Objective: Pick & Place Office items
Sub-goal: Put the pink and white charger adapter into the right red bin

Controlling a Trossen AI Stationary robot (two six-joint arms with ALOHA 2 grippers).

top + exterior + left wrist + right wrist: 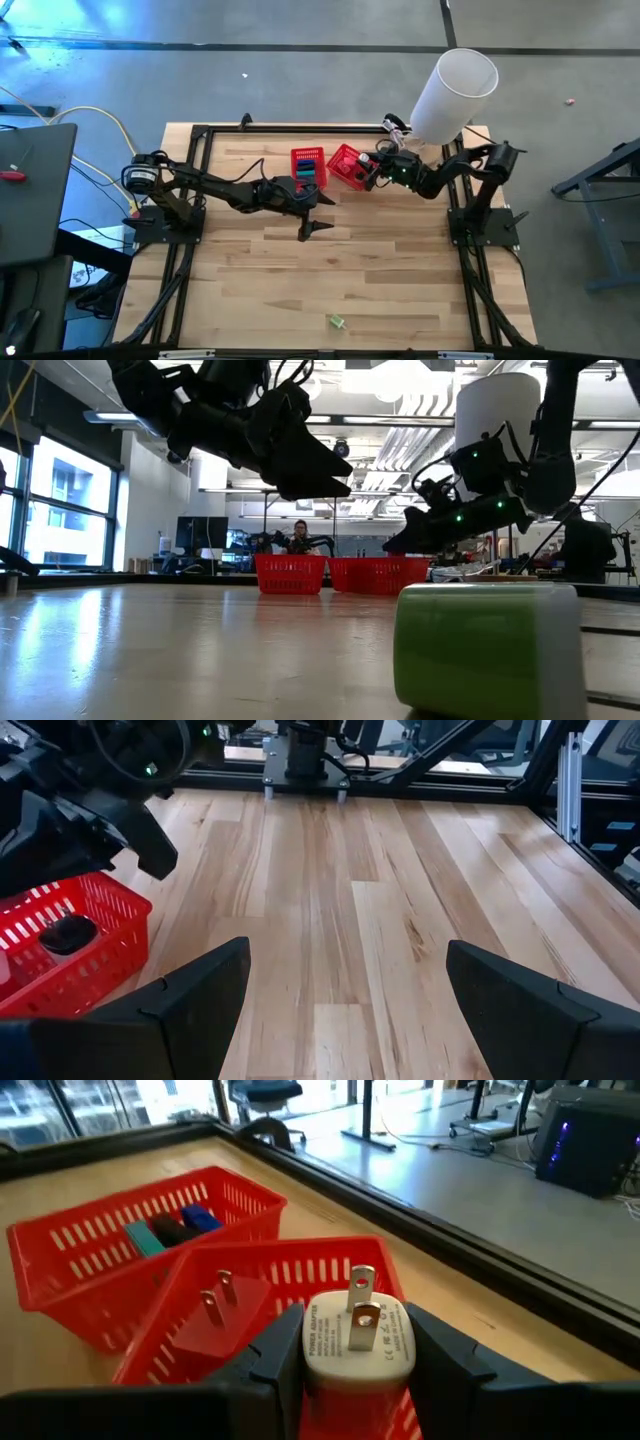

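Two red mesh baskets stand side by side at the table's far middle. The left basket holds teal, black and blue items. The right basket sits askew; a black item and a pair of metal prongs show inside it. My right gripper hovers over this basket, shut on a whitish plug adapter. My left gripper hangs open above bare table, nearer than the baskets. A green item lies on the table by the near edge. My right gripper pinches the whitish plug adapter by the two sides of its body between both fingers. Its metal prongs point up. The fingers come from the table's right, slanting down. The adapter is lifted clear above the right basket.
A big white cylinder stands at the far right corner behind my right arm. A black frame edges the table. Bare wood stretches from the baskets to the near edge. A person sits far off in the room.
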